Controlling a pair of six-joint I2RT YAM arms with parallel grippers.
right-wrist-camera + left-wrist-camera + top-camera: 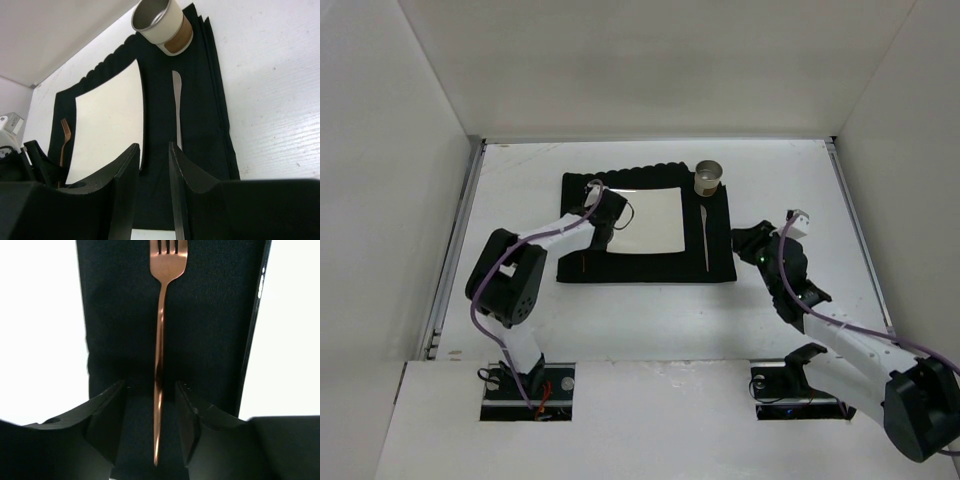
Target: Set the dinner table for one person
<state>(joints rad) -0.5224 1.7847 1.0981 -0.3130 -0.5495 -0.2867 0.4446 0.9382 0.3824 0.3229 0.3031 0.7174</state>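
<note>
- Matte white desk [650, 320] carries everything in view, and both arms reach out over it from its near edge.
- A black ribbed mat [650, 268] lies flat near the middle of the desk, with a white square plate [650, 220] on it.
- A copper fork [160, 340] lies on the mat's left strip, beside the plate, with its tines pointing away from the left wrist camera.
- The left tool [150, 385] hangs low over that strip with its fingers spread. The fork's handle runs between them, with a gap on each side, so nothing is pinched. The desk shows as bright white to the left of the strip, and the plate to the right.
- A silver knife [705, 240] lies on the mat to the right of the plate. A beige cup [708, 178] with a metal inside stands at the mat's far right corner.
- The right tool [748, 243] hovers over bare desk just off the mat's right edge. Its fingers are a little apart and hold nothing, and they point toward the knife and plate.
</note>
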